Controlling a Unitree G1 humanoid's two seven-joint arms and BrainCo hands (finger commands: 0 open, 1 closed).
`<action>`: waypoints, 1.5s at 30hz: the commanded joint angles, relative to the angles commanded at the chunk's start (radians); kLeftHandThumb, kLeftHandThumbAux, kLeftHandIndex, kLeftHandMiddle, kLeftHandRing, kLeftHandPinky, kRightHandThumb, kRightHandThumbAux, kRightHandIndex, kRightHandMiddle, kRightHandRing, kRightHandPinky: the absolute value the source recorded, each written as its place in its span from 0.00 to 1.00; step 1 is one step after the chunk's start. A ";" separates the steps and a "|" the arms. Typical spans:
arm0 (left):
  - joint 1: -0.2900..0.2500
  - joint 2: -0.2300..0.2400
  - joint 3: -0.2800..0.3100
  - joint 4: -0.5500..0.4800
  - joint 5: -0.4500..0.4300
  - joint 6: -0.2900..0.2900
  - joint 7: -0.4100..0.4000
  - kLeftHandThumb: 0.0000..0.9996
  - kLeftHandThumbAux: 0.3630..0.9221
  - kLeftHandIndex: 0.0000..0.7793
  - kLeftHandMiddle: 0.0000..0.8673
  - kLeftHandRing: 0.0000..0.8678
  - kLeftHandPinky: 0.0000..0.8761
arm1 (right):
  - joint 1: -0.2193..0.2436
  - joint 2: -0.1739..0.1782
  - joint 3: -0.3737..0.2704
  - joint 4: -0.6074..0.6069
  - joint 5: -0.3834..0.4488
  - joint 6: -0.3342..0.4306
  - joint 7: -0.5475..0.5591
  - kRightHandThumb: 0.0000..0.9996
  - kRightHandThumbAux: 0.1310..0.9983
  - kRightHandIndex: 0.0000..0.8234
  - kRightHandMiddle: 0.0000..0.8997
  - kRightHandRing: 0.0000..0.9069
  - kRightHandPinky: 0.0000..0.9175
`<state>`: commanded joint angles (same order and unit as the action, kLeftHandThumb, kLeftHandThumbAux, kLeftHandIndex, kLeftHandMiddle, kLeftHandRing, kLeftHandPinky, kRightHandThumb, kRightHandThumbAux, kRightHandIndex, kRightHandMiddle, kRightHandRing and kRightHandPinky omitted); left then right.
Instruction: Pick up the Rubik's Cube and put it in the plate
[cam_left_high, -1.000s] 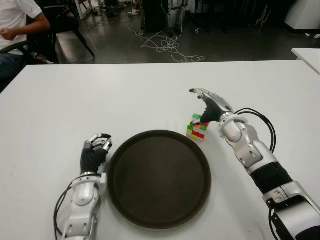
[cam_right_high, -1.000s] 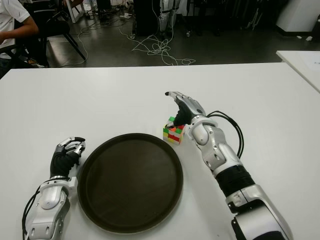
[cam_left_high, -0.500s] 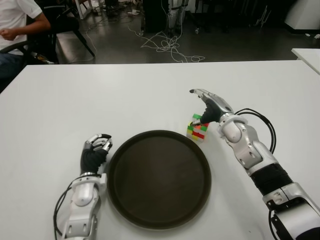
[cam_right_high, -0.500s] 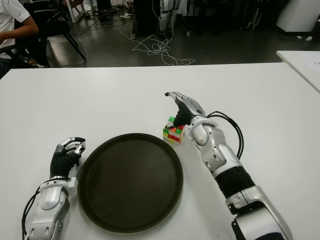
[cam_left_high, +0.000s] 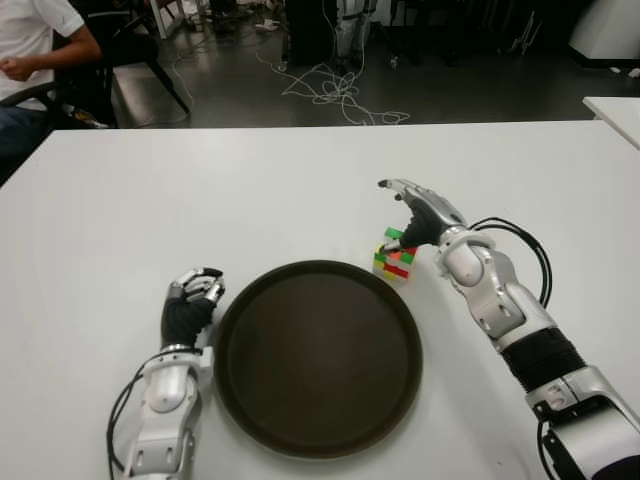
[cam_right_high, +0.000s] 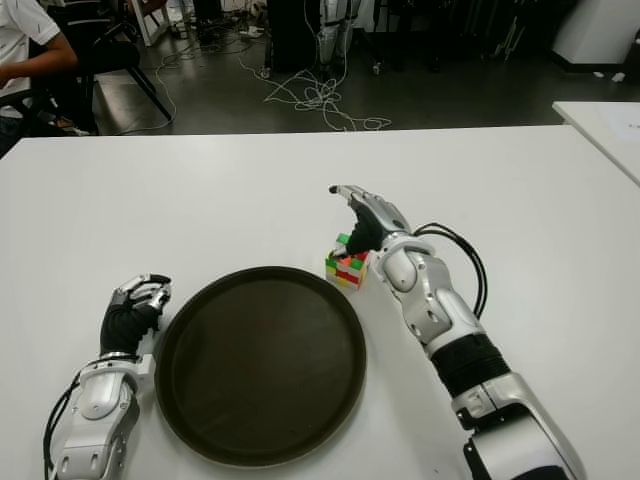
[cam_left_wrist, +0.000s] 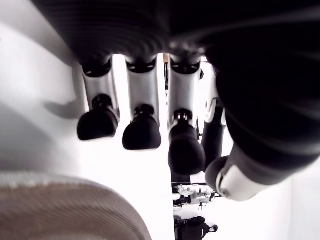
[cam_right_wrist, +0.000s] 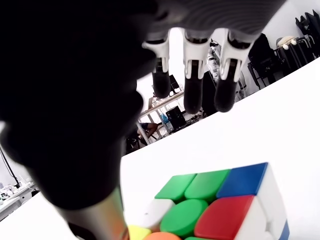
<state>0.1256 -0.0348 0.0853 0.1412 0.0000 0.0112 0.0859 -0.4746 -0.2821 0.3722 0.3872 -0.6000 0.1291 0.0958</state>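
Surface: white table (cam_left_high: 150, 190), dark floor with cables along frame top.
Plate: round dark plate (cam_left_high: 318, 357), lower centre, nothing in it.
Rubik's Cube: cube (cam_left_high: 394, 258) on table, just off plate's upper-right rim.
Right hand (cam_left_high: 422, 212): over cube, fingers (cam_right_wrist: 192, 95) spread above it, no grasp.
Left hand (cam_left_high: 190, 300): left of plate, fingers (cam_left_wrist: 142, 132) curled, holding nothing.
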 joint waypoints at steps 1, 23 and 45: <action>-0.001 0.000 0.001 0.003 0.000 -0.002 0.000 0.71 0.61 0.57 0.92 0.94 0.91 | -0.002 0.000 -0.001 0.001 -0.001 -0.001 -0.004 0.00 0.91 0.07 0.17 0.18 0.15; -0.006 0.002 0.004 0.009 -0.006 0.003 -0.006 0.71 0.61 0.57 0.92 0.94 0.91 | -0.058 -0.018 -0.077 -0.025 0.033 0.001 -0.025 0.00 0.87 0.09 0.12 0.14 0.14; -0.007 0.003 0.003 0.009 -0.002 -0.003 -0.005 0.71 0.61 0.57 0.92 0.94 0.92 | -0.080 -0.025 -0.112 -0.068 0.033 0.067 -0.008 0.00 0.77 0.02 0.16 0.31 0.21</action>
<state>0.1185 -0.0321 0.0888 0.1506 -0.0023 0.0084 0.0812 -0.5546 -0.3075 0.2605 0.3188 -0.5672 0.1957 0.0875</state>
